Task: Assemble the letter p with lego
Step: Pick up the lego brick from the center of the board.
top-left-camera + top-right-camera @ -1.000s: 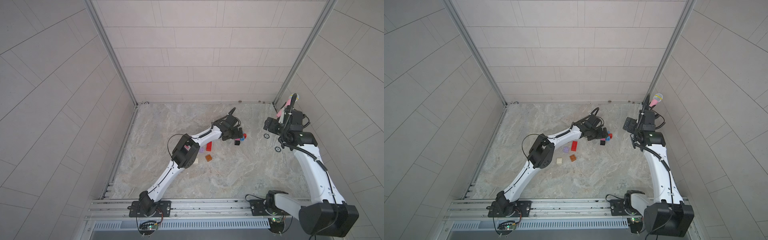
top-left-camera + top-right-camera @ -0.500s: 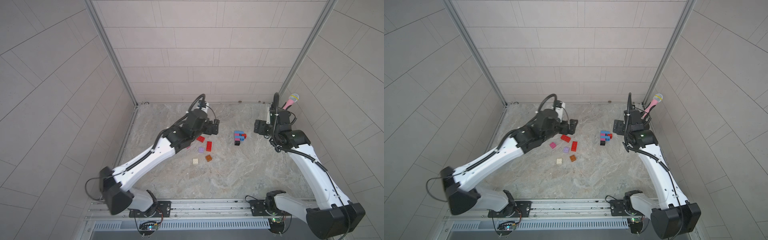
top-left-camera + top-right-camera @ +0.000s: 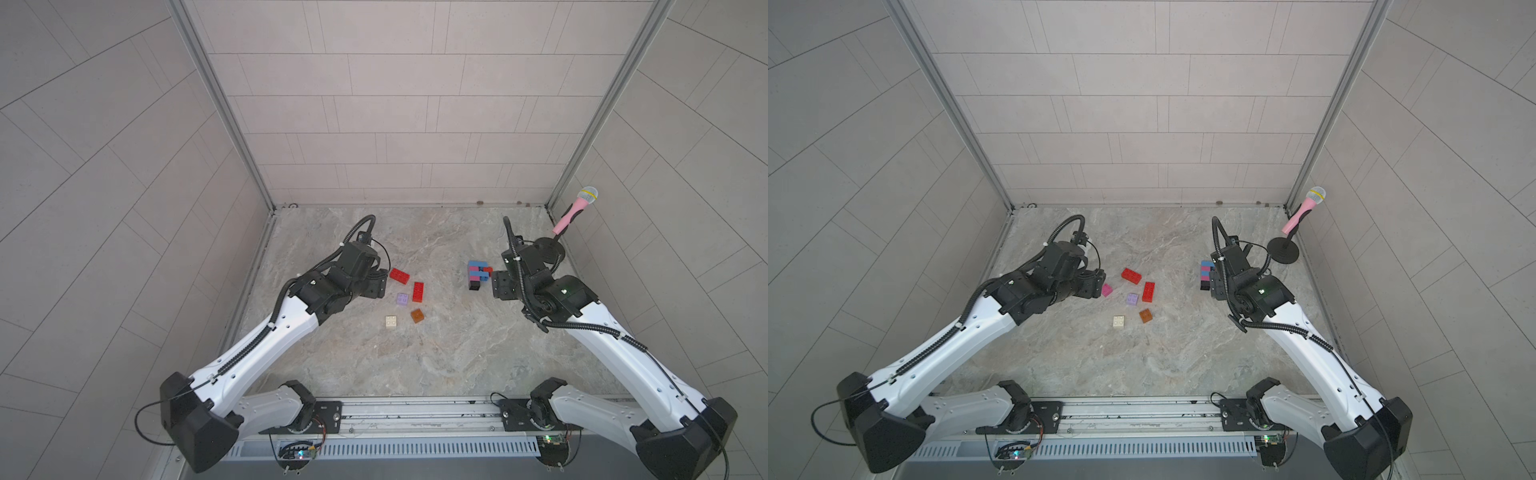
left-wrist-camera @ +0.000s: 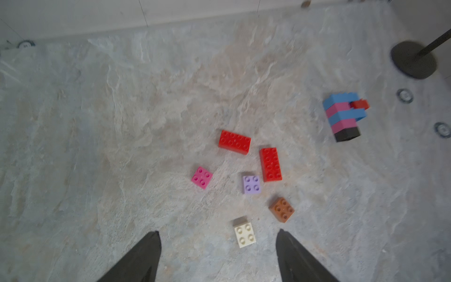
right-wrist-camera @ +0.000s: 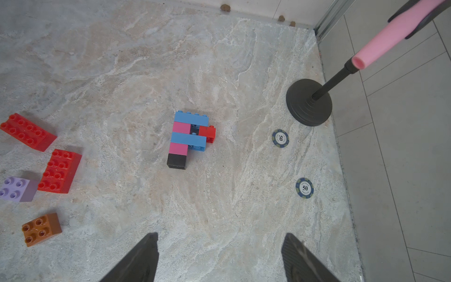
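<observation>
The lego build point(image 5: 189, 139) lies flat on the marble table: blue, pink, blue, pink and black bricks in a column, with a small red brick at its side. It shows in both top views point(image 3: 478, 274) point(image 3: 1205, 275). Several loose bricks lie left of it: two red oblongs point(image 3: 399, 274) point(image 3: 418, 291), lilac point(image 3: 402, 299), orange-brown point(image 3: 417, 316), cream point(image 4: 244, 233) and pink point(image 3: 1106, 290). My left gripper point(image 4: 218, 232) hovers open and empty, left of the loose bricks. My right gripper point(image 5: 221, 234) is open and empty, just right of the build.
A pink toy microphone point(image 3: 575, 208) leans on a black round stand point(image 5: 308, 102) in the far right corner. Two poker chips point(image 5: 280, 138) point(image 5: 304, 187) lie near the right wall. Tiled walls close in the table on three sides.
My left arm has drawn back leftward from the build, which now lies alone. My right arm has come forward and a little left, beside the build.
</observation>
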You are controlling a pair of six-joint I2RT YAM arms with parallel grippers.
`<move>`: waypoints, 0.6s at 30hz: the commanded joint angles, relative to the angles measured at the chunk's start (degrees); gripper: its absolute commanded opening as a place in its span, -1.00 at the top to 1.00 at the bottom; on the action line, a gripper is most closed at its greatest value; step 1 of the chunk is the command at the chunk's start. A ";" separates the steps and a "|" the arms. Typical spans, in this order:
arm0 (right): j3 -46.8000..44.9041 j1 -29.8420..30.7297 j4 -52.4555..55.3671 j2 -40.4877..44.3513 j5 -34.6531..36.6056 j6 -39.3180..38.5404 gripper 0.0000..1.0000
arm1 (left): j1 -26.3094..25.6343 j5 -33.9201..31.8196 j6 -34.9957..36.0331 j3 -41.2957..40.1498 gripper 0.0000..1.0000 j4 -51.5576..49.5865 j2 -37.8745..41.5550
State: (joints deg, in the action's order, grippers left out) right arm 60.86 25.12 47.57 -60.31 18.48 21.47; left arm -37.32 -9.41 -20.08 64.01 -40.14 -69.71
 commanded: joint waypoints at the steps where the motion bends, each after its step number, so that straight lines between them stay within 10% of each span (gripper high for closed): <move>1: 1.92 -0.03 -1.28 -0.96 -0.81 0.15 -0.66 | 0.97 -4.83 -0.70 -0.28 -0.62 -6.00 -5.04; 18: 5.78 -2.52 -4.58 -12.61 -8.11 -5.28 -0.67 | 6.76 8.66 15.00 16.37 -0.61 -2.90 -42.13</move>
State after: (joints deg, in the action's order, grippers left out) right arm 67.02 23.29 43.27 -73.14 10.50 17.65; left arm -31.09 -4.97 -9.91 77.84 -41.89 -109.91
